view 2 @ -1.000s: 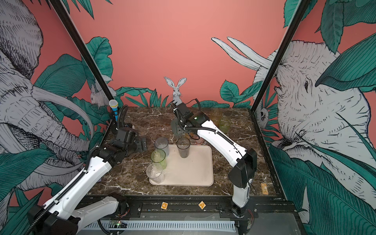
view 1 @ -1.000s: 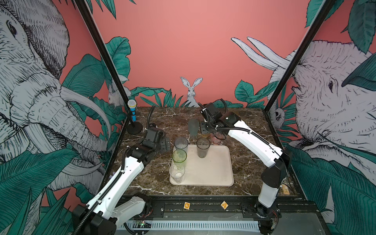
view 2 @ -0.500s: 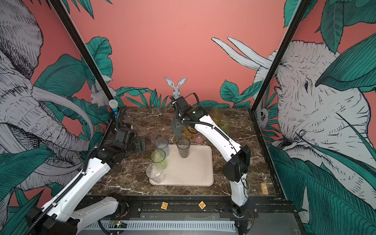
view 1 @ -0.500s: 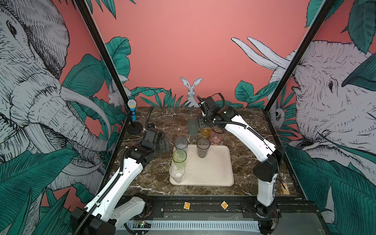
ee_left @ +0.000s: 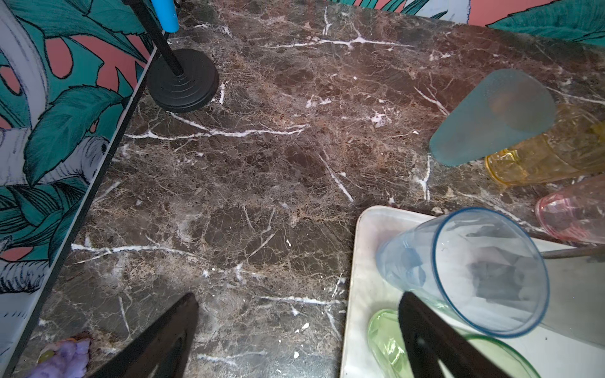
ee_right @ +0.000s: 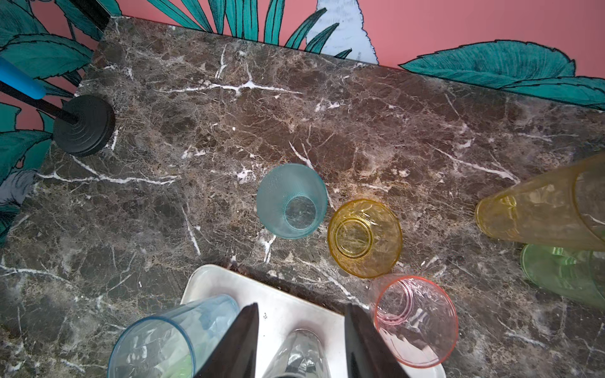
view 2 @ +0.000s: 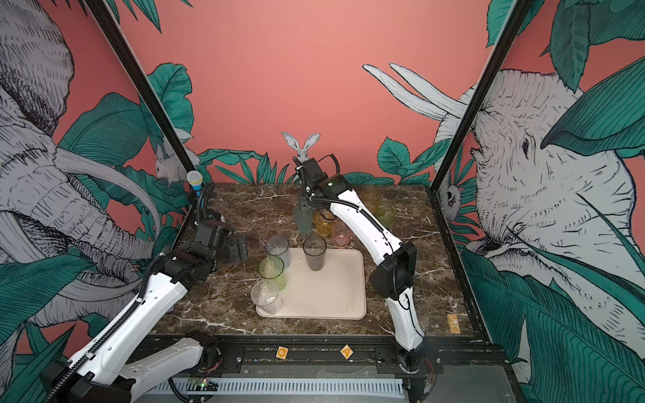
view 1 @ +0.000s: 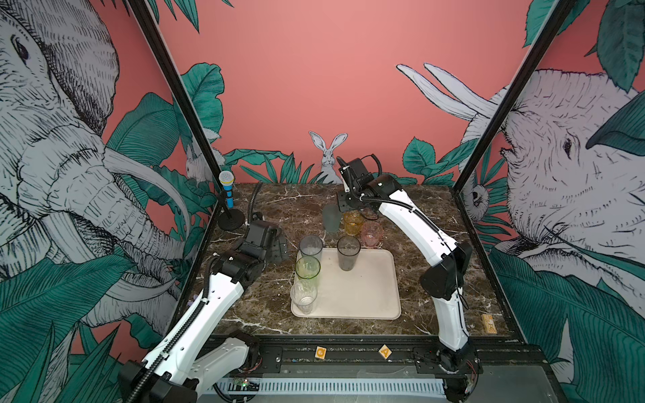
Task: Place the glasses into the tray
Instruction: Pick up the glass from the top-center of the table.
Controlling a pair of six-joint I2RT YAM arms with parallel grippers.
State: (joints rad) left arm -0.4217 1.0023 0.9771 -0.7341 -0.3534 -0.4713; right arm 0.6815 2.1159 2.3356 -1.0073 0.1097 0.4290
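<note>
The tray point(view 1: 366, 293) lay on the near middle of the surface point(view 1: 279, 209), and its left side was already filled: the clear glass point(view 1: 303, 296) nearest, then the green glass point(view 1: 307, 269), then the grey glass point(view 1: 311, 246), with the brown glass point(view 1: 348, 254) at the far edge. The left gripper point(view 1: 279, 248) stood left of the tray with its jaws spread wide and empty. Farther away, the right gripper point(view 1: 343, 206) hung above the glasses behind the tray, its jaws half spread and pinching nothing.

It was probably going for the teal glass point(ee_right: 291, 201) or the amber glass point(ee_right: 365, 239). These two stood just beside each other, so the jaws should open more, come straight down around only one, and lift it before moving to the free right half of the tray. The pink glass point(ee_right: 414, 320) was near too and could be knocked.

I counted nine glasses: four in the tray, three just behind it, and two at the far right, a yellow glass point(view 2: 370, 197) and a pale green glass point(view 2: 385, 214). There was one tray and one toy microphone point(view 1: 227, 188).
</note>
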